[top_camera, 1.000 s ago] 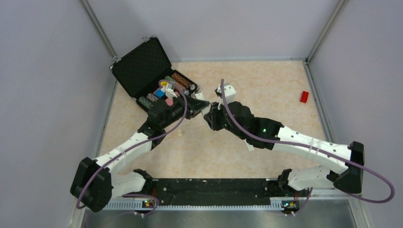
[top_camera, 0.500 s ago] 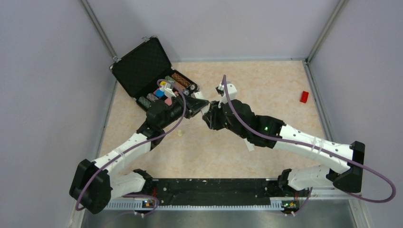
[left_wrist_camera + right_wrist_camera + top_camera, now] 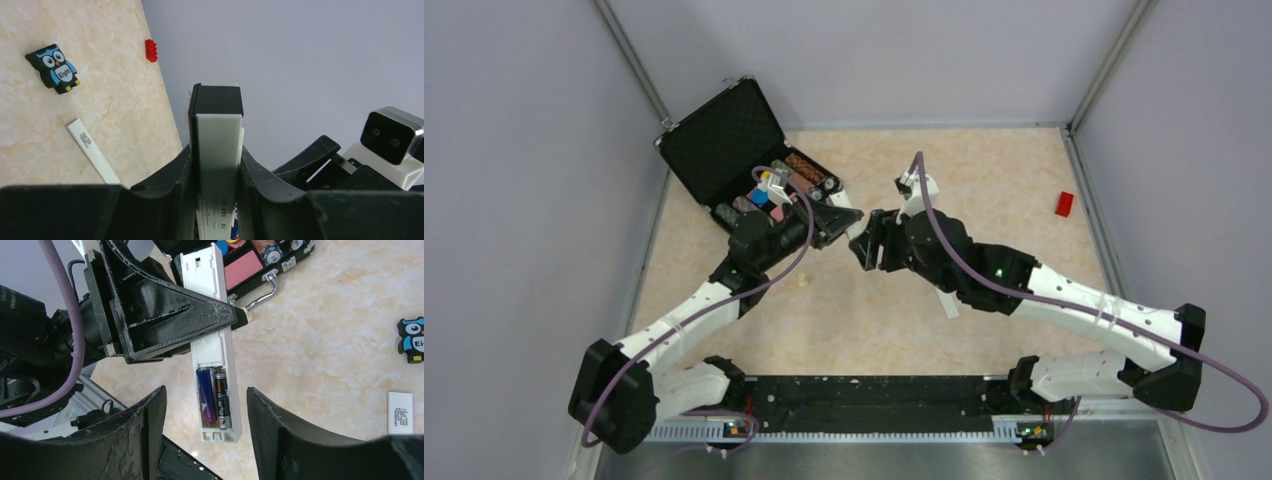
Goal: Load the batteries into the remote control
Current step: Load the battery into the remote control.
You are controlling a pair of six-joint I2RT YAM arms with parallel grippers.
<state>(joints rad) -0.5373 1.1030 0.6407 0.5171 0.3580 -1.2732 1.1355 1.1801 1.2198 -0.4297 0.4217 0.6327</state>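
The batteries (image 3: 215, 397) lie side by side in the open bay at the free end of the remote control (image 3: 212, 347), so loading looks done bar the cover; the remote is held clear of the counter (image 3: 310, 330), bay turned toward the right arm, presumably for access; the left jaws clamp its middle to steady it; the right jaws stand open, flanking the loaded end without touching; a slim white strip (image 3: 400, 412), probably the cover, lies on the counter near an owl gadget (image 3: 412, 337); beyond sits an open case (image 3: 724, 140).
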